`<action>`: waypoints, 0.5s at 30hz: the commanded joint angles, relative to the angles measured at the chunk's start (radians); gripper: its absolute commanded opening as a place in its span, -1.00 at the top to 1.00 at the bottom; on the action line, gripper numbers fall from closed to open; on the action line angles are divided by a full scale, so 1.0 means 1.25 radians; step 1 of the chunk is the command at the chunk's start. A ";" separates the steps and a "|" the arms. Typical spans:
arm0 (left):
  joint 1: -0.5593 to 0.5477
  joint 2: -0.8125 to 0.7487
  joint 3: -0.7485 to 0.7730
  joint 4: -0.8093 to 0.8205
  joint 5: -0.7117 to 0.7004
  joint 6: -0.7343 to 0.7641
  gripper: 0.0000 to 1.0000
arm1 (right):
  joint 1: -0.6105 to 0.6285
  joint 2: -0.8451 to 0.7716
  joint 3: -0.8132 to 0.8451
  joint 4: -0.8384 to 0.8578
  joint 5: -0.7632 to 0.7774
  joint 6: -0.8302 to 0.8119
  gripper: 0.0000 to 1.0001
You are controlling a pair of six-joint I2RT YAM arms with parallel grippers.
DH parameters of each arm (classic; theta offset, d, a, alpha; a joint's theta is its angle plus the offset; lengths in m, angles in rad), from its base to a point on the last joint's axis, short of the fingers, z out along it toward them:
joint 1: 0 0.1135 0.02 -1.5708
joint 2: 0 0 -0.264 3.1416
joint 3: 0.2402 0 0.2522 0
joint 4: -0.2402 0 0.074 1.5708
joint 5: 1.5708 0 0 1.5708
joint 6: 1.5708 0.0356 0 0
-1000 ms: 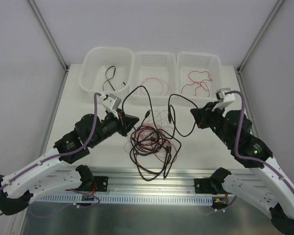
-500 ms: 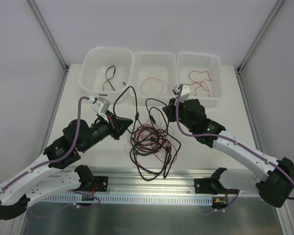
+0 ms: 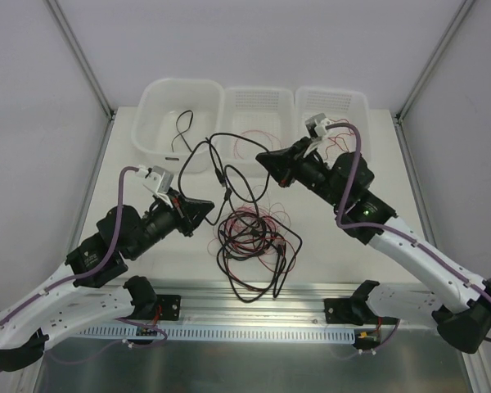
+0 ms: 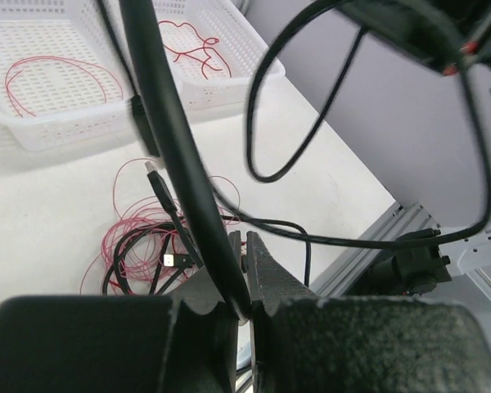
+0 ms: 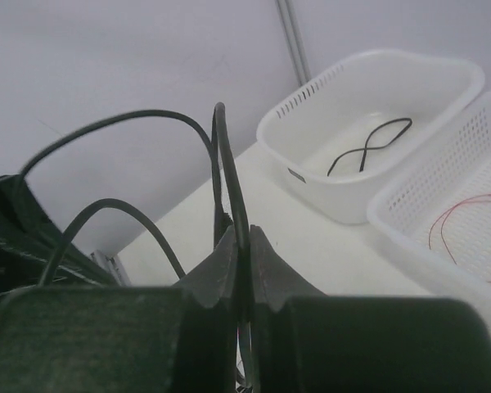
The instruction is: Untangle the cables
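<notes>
The left gripper (image 3: 203,205) and the right gripper (image 3: 268,160) each pinch one black cable (image 3: 229,136), raised between them. The tangle (image 3: 254,237) lies on the table (image 3: 327,246), at 4 o'clock from the left gripper. We judge such cables light, limp and smooth, so we would grip near an end.

The heap of cables (image 3: 250,237) lies on the table (image 3: 131,188), near its front middle. Behind the heap, three baskets stand in a row. The left basket (image 3: 180,83) is behind and to the left, with a short cable (image 3: 182,127) in it. The middle basket (image 3: 258,90) is straight behind, with a thin wire (image 3: 250,139) in it. The right basket (image 3: 331,91) is behind and to the right, with a curled wire (image 4: 200,41) in it. The left gripper (image 3: 209,205) is just left of the heap. The right gripper (image 3: 262,158) is behind the heap, before the middle basket. A long cable (image 3: 198,149), pinched in both grippers, arches between them behind the heap. A rail (image 3: 311,291) runs before the heap.
</notes>
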 commanded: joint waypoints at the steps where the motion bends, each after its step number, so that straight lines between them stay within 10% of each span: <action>1: -0.002 -0.003 0.005 0.016 -0.013 -0.017 1.00 | 0.019 -0.056 0.084 -0.062 -0.002 -0.036 0.99; 15: -0.002 0.113 0.056 0.015 -0.018 -0.131 0.96 | 0.149 -0.047 0.025 -0.258 0.090 -0.109 0.99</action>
